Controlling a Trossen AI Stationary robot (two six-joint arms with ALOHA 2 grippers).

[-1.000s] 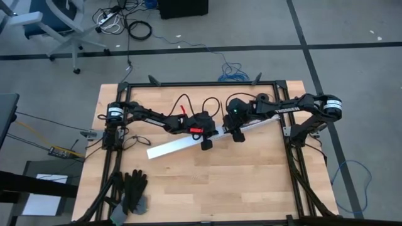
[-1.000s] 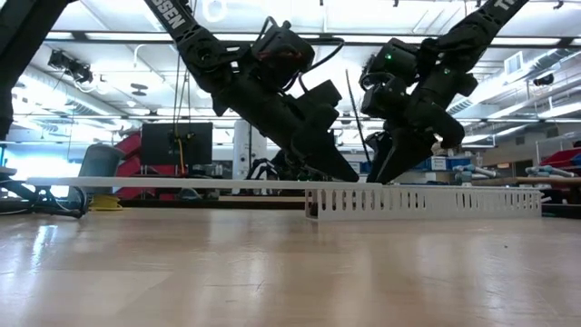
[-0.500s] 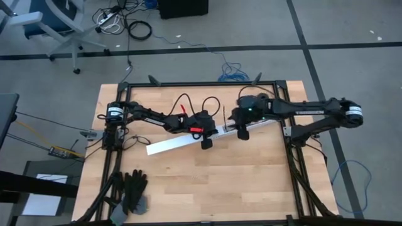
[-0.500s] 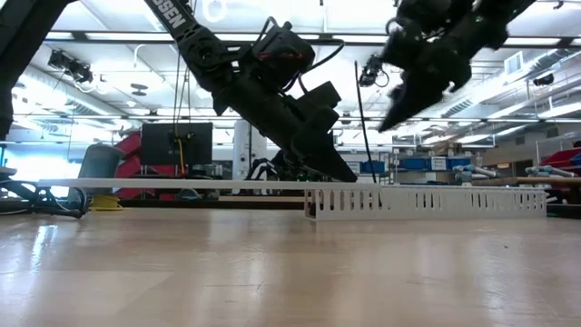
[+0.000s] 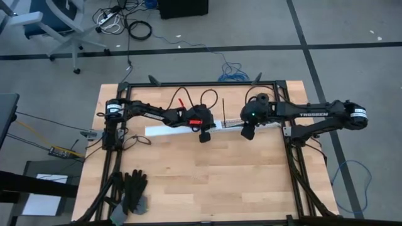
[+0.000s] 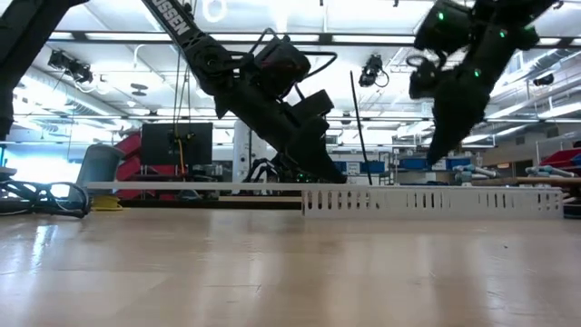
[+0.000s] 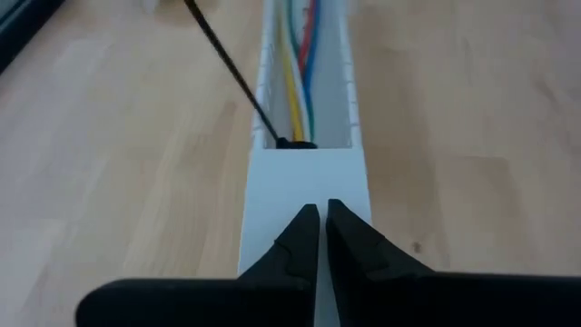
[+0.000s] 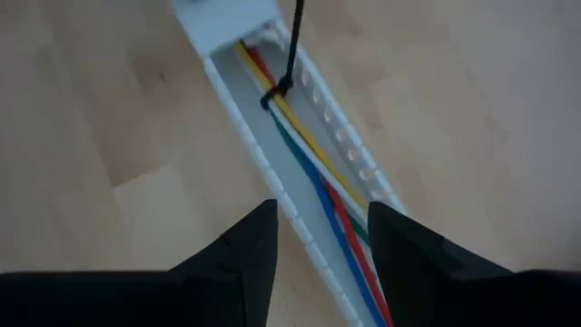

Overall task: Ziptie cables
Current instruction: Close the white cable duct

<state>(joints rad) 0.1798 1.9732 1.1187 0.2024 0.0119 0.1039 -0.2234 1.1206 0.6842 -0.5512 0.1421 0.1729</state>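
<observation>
Wooden table (image 5: 207, 182) carries a long white slotted channel (image 5: 182, 133); inside it lie the cables (image 8: 313, 168), cinched by a black ziptie (image 8: 277, 91) whose tail rises upright. Left gripper (image 7: 321, 227), fingers together, presses on the channel's lid. Right gripper (image 8: 320, 232), fingers apart, hovers above the open section, empty
</observation>
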